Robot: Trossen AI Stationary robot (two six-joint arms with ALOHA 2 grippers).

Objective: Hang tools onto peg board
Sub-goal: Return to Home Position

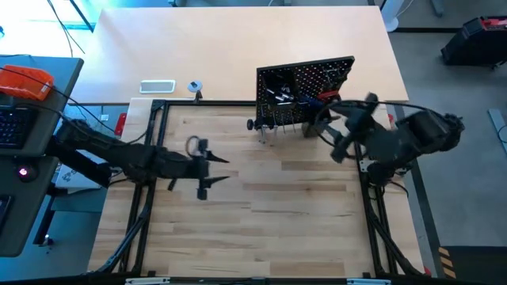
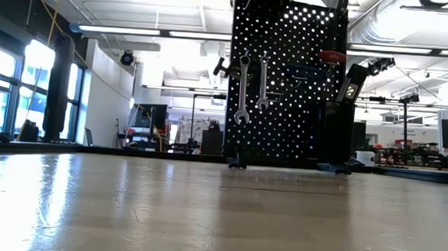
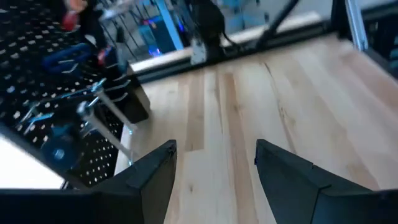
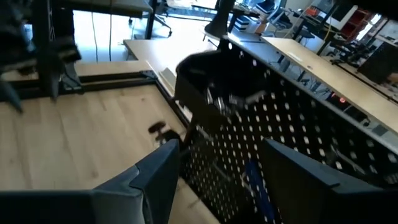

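Right wrist view: your right gripper (image 4: 219, 152), fingers wide apart and empty, hangs just beside the black hole-dotted peg board (image 4: 298, 143) at the pale wooden table's (image 1: 277, 237) far edge. Withdraw it straight, clear of the hung silver wrenches (image 2: 243, 88). The left gripper (image 1: 212, 172), equally open and empty, is moving over the table's left-middle.

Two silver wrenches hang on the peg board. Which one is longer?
The left wrench in the low view, nearer the edge of the peg board: its lower end hangs well below that of the right wrench.
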